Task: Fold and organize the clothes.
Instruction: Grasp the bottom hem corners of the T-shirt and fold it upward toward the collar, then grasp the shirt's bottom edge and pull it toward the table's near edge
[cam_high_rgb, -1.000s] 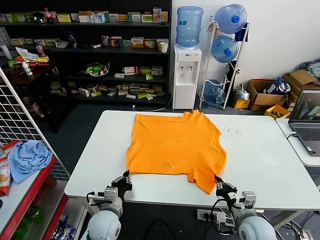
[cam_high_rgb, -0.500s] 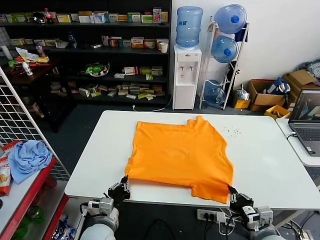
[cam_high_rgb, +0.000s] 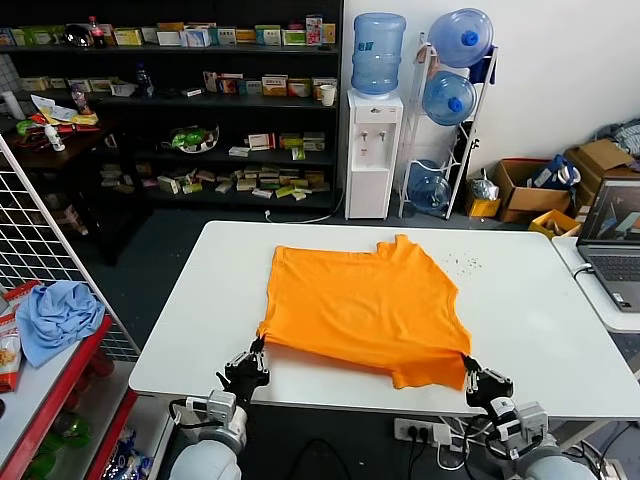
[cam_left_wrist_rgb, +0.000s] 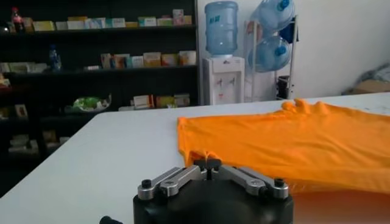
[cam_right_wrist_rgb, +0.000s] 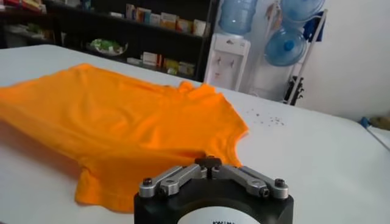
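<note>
The bright orange T-shirt (cam_high_rgb: 365, 300) lies spread on the white table (cam_high_rgb: 540, 330), collar toward the right. My left gripper (cam_high_rgb: 258, 345) is shut on its near left corner at the table's front edge. My right gripper (cam_high_rgb: 468, 362) is shut on the near right corner. The near edge is stretched between them and slightly raised. In the left wrist view the closed jaws of the left gripper (cam_left_wrist_rgb: 207, 164) pinch the orange hem of the shirt (cam_left_wrist_rgb: 292, 143). In the right wrist view the right gripper (cam_right_wrist_rgb: 208, 162) pinches the shirt's (cam_right_wrist_rgb: 116, 122) edge the same way.
A light blue cloth (cam_high_rgb: 55, 315) lies on a red shelf to the left, beside a wire grid. A laptop (cam_high_rgb: 612, 240) sits on a side table at the right. A water dispenser (cam_high_rgb: 372, 150) and shelves stand behind the table.
Both grippers kept hold of the near corners. The right one moved outward to the right and the near edge went from sagging to taut; the shirt shifted slightly right.
</note>
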